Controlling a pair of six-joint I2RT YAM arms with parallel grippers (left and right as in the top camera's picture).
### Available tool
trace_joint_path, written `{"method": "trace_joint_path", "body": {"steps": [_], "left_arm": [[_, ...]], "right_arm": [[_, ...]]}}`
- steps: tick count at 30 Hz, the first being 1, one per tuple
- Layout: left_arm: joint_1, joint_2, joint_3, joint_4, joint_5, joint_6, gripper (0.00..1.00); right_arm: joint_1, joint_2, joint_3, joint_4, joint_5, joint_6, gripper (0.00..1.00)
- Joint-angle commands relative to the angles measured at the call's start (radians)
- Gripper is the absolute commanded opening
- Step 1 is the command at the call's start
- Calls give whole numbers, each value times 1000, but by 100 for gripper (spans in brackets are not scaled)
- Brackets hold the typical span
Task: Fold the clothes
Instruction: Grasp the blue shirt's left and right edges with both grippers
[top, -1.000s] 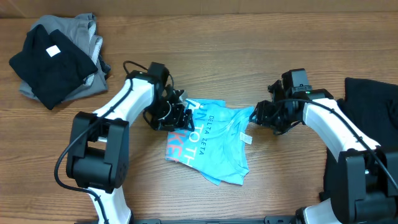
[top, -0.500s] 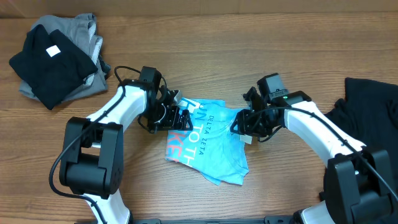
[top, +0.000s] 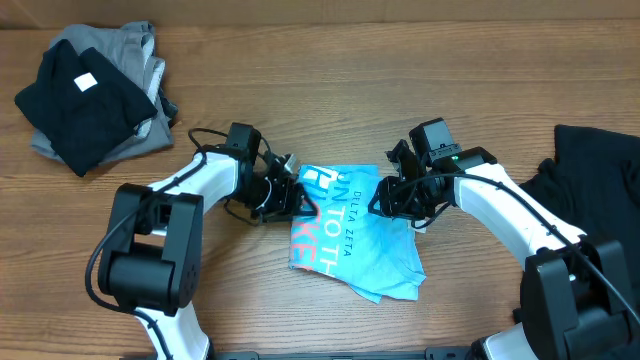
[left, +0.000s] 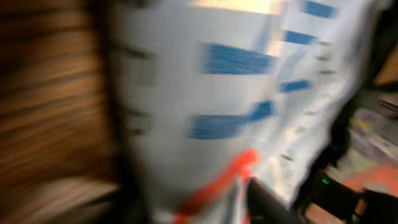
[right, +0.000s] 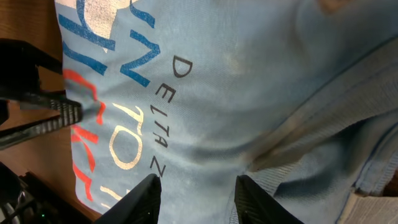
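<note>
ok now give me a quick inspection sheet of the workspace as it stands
surface: wooden table, plain wood grain
job's things: light blue T-shirt with white and red lettering, rumpled mid-table between the arms; stack of black and grey shirts at the far left; black garment at the right edge
clutter: nothing seen
hands: left hand at the blue shirt's left edge, its wrist view too blurred to tell open or shut; right hand over the shirt's upper right part, fingers apart
cables: black cable loops off the left arm, away from the shirt
surroundings: nothing seen
</note>
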Motion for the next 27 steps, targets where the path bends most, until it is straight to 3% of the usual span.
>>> {"method": "trace_joint_path", "body": {"steps": [1,6,15,19,25,27], "left_arm": [[-12,40,-27,-30,-78,-7,72],[-12,40,-27,-53,-81,-7,97],[-13,40,-47,-76,-82,-10,100],[-32,40,-98,52,-87,-129,100],[-121,40,-129,137,-82,-192,74],[-137,40,-129,135,-75,-213,57]], "right_arm": [[1,-18,-3,-12,-17,1,39],[1,-7,-80,43,-12,24,25],[1,102,-144,118,-43,77,16],[-2,105,-144,126,-44,77,16],[-2,105,-144,129,-50,76,16],[-2,105,-144,129,-50,76,16]]}}
